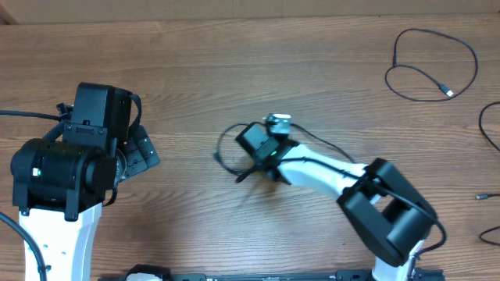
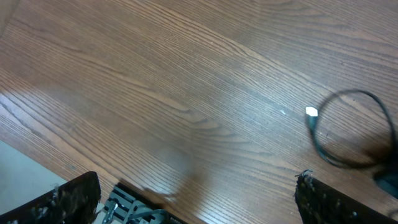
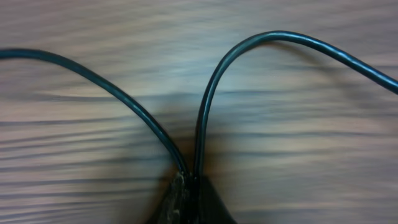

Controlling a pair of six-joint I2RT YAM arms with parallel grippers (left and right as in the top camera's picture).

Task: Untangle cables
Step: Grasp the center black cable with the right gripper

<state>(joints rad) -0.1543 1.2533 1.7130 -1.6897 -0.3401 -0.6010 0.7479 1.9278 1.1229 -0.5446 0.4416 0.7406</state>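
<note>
At the left of the overhead view, the left gripper [image 1: 145,153] hangs over the wooden table [image 1: 195,70]. Its two fingers [image 2: 74,199] are spread as wide as they go, and it holds nothing. In the middle of the view, the right gripper [image 1: 248,172] is squeezed tight on a thin black cable [image 1: 219,148]. The right wrist view shows two bits of this cord coming out of the closed tips and curving away to each side. In the upper right, a second cable [image 1: 474,58] lies in a loose loop by itself. At the right edge, parts of more cables [image 1: 482,125] show, well apart from both grippers.
</note>
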